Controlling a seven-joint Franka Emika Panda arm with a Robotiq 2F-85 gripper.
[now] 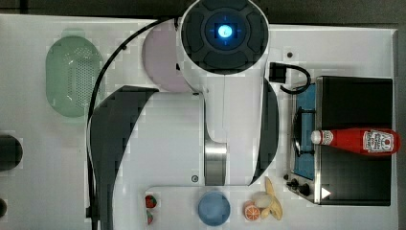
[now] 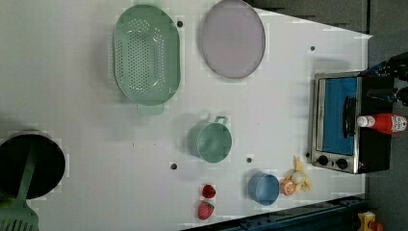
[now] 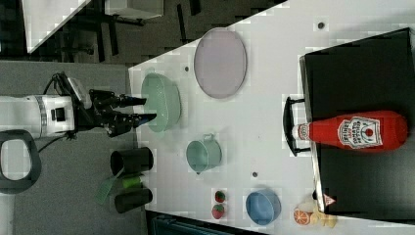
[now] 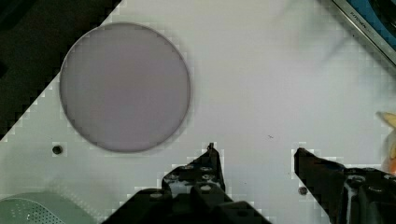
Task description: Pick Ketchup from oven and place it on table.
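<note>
Top view:
- Arm (image 1: 225,96): white, it covers the middle of the bench (image 1: 28,120).
- Oven (image 1: 354,139): at the top view's right, black top up, blue door facing the arm.
- Ketchup (image 1: 356,141): lies flat on top of the oven (not inside), white cap past the door edge.
- Colander (image 1: 72,76): green, at the top view's left.
- Plate (image 1: 160,60): lilac, partly under the arm.
- Bowl (image 1: 214,208): blue, near the lower edge, with strawberries (image 1: 150,201) on one side and fruit pieces (image 1: 263,206) on the other.

Left view:
- Oven (image 2: 337,125): at the left view's right, two knobs at the lower end of its front.
- Ketchup (image 2: 382,122): across the oven top, cap over the handle side.
- Pot (image 2: 210,141): small green, with a handle, mid-bench, well apart from the oven.
- Colander (image 2: 146,53) and plate (image 2: 233,38): side by side near the upper edge.
- Black pot (image 2: 29,163): at the left view's left, green spatula (image 2: 19,211) leaning across it.

Right view:
- Tool (image 3: 144,108): pointing straight down from the wrist, well apart from the oven (image 3: 362,127), overlapping the colander (image 3: 161,103) in the picture.
- Ketchup (image 3: 355,131): on the black oven top, label up.

Wrist view:
- Tool (image 4: 254,154): both black fingers stand apart with bare bench between them, about half open, holding nothing.
- Plate (image 4: 125,86): just beside the fingers' tips in the picture.
- Oven (image 4: 369,23): a corner of the door frame.
</note>
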